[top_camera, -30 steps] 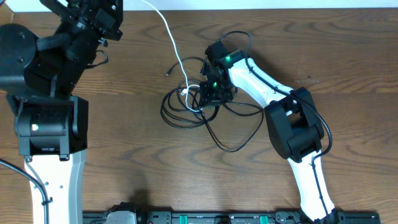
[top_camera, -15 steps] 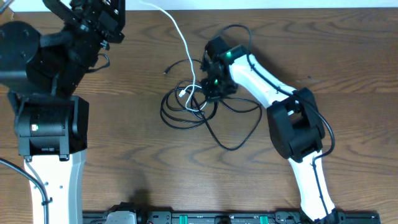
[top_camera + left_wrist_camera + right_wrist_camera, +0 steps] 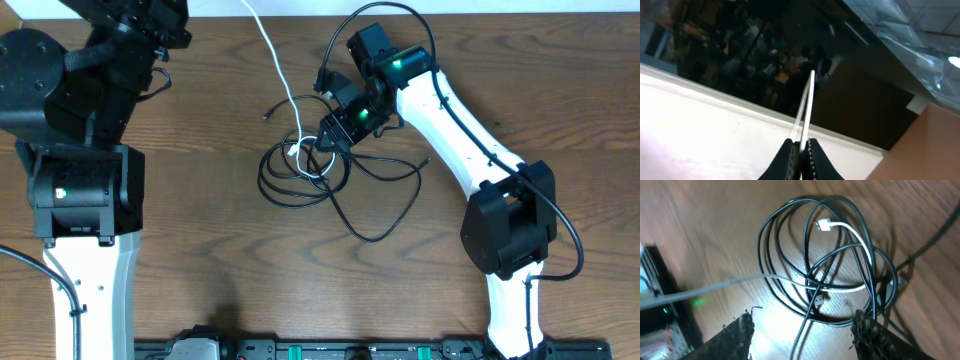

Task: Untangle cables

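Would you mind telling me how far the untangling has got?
Nothing looks finished: the black cables lie looped together with the white cable. In hand: the left gripper is shut on the white cable, the right gripper hangs open above them. Every cable is yet to be separated.

Our left arm (image 3: 85,190) stood folded up at our far left, and we had the left gripper (image 3: 800,146) raised, fingers pinched tight on the white cable (image 3: 806,100). Our right arm (image 3: 450,110) reached forward, wrist bent back leftward, right gripper (image 3: 802,330) pointing down, fingers (image 3: 740,332) spread wide, gripping nothing.
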`<action>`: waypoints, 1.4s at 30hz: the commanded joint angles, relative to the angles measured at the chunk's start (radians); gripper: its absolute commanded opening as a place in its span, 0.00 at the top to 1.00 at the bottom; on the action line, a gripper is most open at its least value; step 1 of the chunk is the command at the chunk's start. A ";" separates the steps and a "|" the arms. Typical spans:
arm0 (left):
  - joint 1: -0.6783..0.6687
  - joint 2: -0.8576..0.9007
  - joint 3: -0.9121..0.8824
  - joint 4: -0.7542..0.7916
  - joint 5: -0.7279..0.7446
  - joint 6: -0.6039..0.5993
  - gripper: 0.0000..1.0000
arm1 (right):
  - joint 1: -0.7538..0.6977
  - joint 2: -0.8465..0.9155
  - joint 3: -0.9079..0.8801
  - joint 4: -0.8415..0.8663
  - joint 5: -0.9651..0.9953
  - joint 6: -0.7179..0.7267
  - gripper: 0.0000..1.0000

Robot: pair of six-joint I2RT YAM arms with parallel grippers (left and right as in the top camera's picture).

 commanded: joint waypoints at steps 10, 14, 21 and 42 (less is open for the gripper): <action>0.017 -0.030 0.021 0.013 -0.087 -0.006 0.93 | 0.021 0.006 -0.177 0.147 -0.233 -0.623 0.38; 0.017 -0.030 0.021 -0.007 -0.087 -0.005 0.92 | 0.051 0.011 -0.232 0.274 -0.238 -0.623 0.44; 0.017 -0.029 0.021 -0.018 -0.087 -0.005 0.93 | 0.082 0.036 -0.271 0.381 -0.262 -0.570 0.48; 0.017 -0.024 0.021 -0.048 -0.087 -0.001 0.93 | 0.072 0.102 -0.269 0.486 -0.258 -0.372 0.99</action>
